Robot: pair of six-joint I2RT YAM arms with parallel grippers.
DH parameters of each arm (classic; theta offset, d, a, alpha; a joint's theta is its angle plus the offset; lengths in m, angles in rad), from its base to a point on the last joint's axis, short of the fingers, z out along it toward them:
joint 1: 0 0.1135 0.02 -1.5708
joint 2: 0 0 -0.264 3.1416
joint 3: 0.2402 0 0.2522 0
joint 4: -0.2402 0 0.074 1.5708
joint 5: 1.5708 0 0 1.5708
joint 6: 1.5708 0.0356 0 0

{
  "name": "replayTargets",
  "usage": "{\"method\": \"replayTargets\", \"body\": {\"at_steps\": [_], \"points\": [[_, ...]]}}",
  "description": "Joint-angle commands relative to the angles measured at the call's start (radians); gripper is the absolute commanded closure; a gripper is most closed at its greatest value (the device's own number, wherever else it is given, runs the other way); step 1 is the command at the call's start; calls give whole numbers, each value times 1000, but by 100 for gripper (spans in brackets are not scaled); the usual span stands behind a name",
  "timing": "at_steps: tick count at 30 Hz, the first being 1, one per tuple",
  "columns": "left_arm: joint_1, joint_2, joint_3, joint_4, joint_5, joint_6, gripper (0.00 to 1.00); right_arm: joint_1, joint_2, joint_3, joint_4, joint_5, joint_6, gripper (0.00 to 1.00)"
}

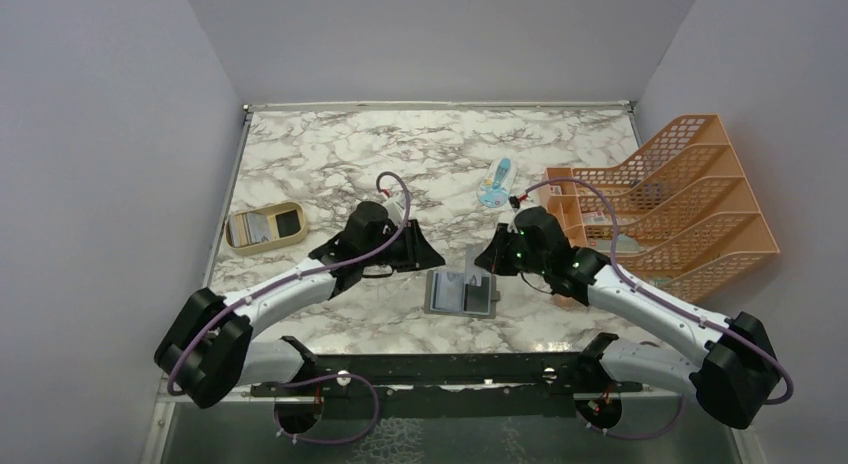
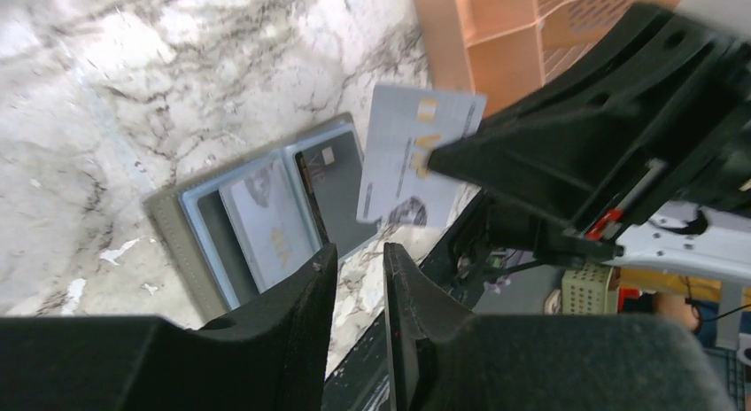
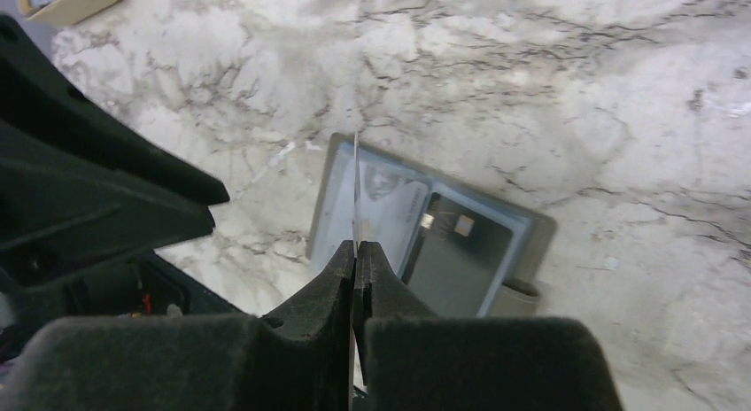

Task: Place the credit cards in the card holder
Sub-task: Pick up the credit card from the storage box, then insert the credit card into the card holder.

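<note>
table [image 1: 330, 154]: smooth marble-pattern top
card holder [image 2: 168, 221]: matt grey, cloth-like
credit card [image 2: 403, 154]: pale smooth plastic
file rack [image 1: 690, 194]: orange plastic mesh

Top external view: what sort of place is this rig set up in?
Most likely a test booth staged as a desk, not a real office: plain grey walls close in a marble-patterned table on three sides, and an orange mesh file rack stands at its right edge.

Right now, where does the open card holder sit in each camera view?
Top external: card holder, just below centre.
Left wrist: card holder, centre-left, above the left gripper.
Right wrist: card holder, centre, behind the edge-on pale card.
Shared landmark: right gripper shut on that card.
</note>
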Motion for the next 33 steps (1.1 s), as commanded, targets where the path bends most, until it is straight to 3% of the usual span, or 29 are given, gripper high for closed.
{"method": "replayTargets", "body": {"at_steps": [1, 7, 13, 23, 33], "points": [[-65, 92, -23, 78, -48, 14, 73, -33, 16, 0, -43, -20, -12, 99], [-102, 147, -23, 80, -92, 36, 73, -34, 80, 66, -166, -21, 12, 99], [-106, 113, -35, 32, -169, 71, 63, -32, 150, 78, -196, -73, 58, 99], [-116, 174, -49, 66, -149, 76, 60, -32, 272, 114, -211, -132, 146, 99], [-162, 268, -33, 109, -131, 59, 60, -33, 286, 106, -216, -95, 158, 99]]}}
